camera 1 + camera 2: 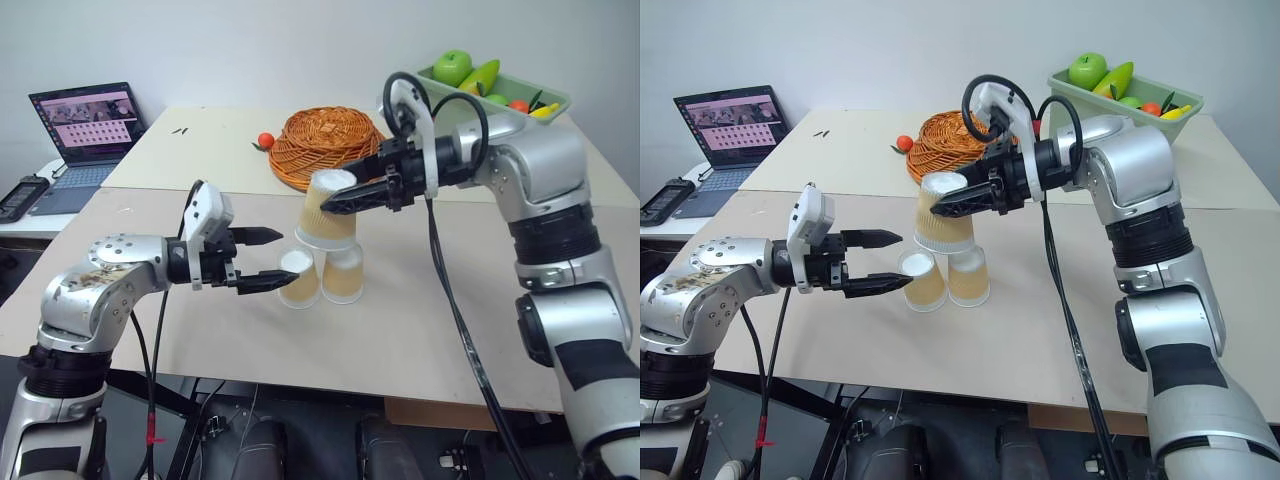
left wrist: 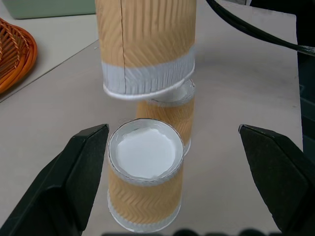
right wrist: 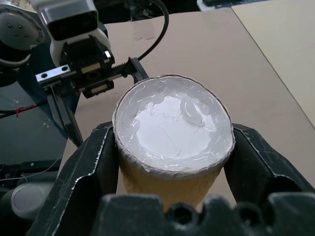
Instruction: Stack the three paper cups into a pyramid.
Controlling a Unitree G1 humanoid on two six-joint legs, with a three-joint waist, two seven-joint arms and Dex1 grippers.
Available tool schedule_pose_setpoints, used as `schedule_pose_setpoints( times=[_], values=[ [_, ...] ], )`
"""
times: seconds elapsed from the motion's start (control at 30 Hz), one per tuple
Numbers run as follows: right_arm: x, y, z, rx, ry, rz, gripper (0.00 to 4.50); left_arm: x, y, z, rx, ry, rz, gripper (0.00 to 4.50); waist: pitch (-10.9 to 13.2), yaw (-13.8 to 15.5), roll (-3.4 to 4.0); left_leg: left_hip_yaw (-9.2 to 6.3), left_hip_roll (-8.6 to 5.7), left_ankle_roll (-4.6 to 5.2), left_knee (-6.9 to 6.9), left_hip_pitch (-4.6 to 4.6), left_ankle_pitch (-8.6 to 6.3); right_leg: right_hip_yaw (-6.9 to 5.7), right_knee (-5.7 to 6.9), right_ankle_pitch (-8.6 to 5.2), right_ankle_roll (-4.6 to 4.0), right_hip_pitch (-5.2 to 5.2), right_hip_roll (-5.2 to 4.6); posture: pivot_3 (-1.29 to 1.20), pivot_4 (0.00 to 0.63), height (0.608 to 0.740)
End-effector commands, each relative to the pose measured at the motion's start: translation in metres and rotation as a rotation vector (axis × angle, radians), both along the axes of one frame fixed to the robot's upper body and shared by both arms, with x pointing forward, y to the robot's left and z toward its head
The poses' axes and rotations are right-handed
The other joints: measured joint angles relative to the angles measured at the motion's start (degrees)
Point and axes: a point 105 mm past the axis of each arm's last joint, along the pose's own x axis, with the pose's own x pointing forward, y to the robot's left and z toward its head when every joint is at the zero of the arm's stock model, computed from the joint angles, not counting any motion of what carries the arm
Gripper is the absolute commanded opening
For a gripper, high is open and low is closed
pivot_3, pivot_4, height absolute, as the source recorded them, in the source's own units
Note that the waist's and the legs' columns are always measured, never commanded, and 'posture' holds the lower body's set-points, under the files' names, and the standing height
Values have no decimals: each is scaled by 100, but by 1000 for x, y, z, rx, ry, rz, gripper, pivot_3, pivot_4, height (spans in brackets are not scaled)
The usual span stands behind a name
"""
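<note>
A pale tan surface [image 1: 420, 310] stands before a white wall, with a second one butted behind it. Three paper cups show, all upside down: two base cups [image 1: 343, 275] stand side by side near the middle, and the third cup [image 1: 328, 210] hangs just above them, clamped in the right tool [image 1: 332, 204]. The left tool [image 1: 268, 260] waits beside the left base cup, fingers apart. Farther back lie one wicker basket [image 1: 325, 145], a green fruit tray [image 1: 525, 95], and a laptop [image 1: 88, 125] far left.
</note>
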Motion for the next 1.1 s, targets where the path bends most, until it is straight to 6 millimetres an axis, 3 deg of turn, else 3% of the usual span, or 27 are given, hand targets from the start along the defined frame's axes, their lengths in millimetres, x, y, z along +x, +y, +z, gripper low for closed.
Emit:
schedule_pose_setpoints(
  times=[0.03,0.73,0.8,0.9,1.1],
  values=[
    [-7,7,7,-5,-73,40,2758,-4,-4,12,-6,-48,-23,4500,0,0,0,-1,0,0,0,0,0,0,0,0,0,0,1,0,150,628],
    [-10,11,-5,-29,-84,46,2758,-4,-4,15,-3,-61,-23,4500,0,0,0,-7,-4,0,0,-1,0,-1,-2,0,0,1,1,0,150,628],
    [-10,11,-5,-29,-86,44,3779,-4,-4,15,-3,-60,-22,4500,0,0,0,-7,-4,0,0,0,0,-1,-2,0,0,1,1,0,150,628],
    [-11,12,-3,-24,-94,48,4462,-4,-4,14,-3,-57,-21,4500,0,-1,0,-8,-3,0,0,0,0,-1,-2,0,0,1,1,0,150,628],
    [-19,13,18,45,-96,90,4462,-4,-4,14,-5,-54,-18,4500,0,1,0,-9,-3,0,0,0,0,-1,-1,0,0,1,1,0,150,628]
  ],
)
